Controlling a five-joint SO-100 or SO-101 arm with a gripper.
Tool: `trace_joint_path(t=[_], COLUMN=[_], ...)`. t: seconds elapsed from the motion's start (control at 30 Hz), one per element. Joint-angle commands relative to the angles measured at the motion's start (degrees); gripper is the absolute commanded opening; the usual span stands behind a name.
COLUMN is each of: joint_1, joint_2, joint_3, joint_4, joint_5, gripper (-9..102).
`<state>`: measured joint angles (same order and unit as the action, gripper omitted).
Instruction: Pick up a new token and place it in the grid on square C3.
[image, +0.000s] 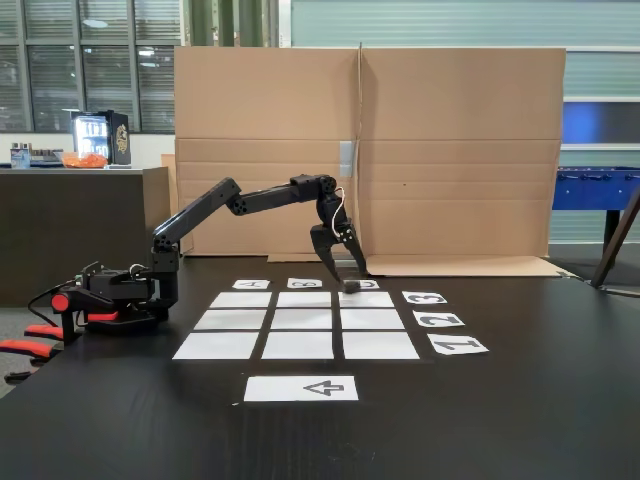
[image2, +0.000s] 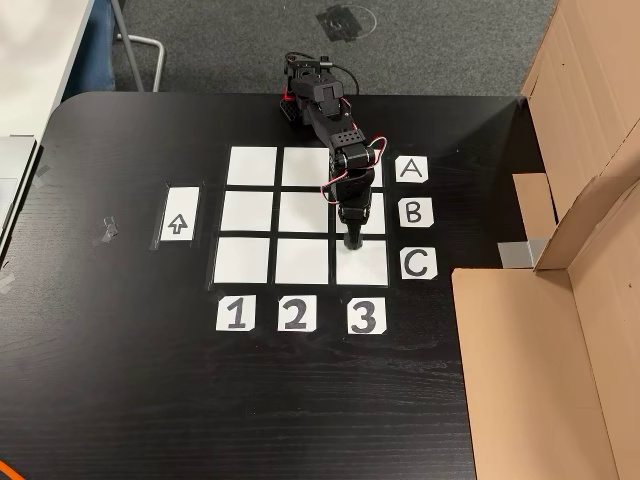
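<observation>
The grid of white paper cells (image2: 300, 215) lies on the black table, edged by the cards A, B, C and 1, 2, 3. Square C3 (image2: 366, 266) is the corner cell by the "C" and "3" cards; in the side fixed view, square C3 (image: 372, 300) is the far right cell. The small dark token (image: 352, 287) sits at that cell's edge toward the B row, and from above the token (image2: 353, 244) shows at the fingertips. My gripper (image: 350, 279) points down over it with its jaws apart on either side. From above, my gripper (image2: 353, 239) looks narrow.
A white sheet with an arrow (image2: 179, 217) lies taped beside the grid, opposite the letter cards. A tall cardboard screen (image: 370, 150) stands behind the table and folds along one side (image2: 560, 340). The arm's base (image: 120, 295) is clamped at the table edge.
</observation>
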<state>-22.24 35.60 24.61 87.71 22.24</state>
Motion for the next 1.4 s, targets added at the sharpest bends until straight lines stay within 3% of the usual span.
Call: trace_joint_path(t=[0.0, 0.53, 0.77, 1.37], joint_1=[-0.5, 0.6, 3.7, 19.3], joint_2=[0.4, 7.1, 24.2, 59.1], joint_3=[-1.8, 0.2, 20.1, 52.2], joint_4=[-0.5, -0.4, -9.9, -20.8], joint_5=[0.4, 0.3, -1.5, -9.5], gripper=[31, 50, 51, 50])
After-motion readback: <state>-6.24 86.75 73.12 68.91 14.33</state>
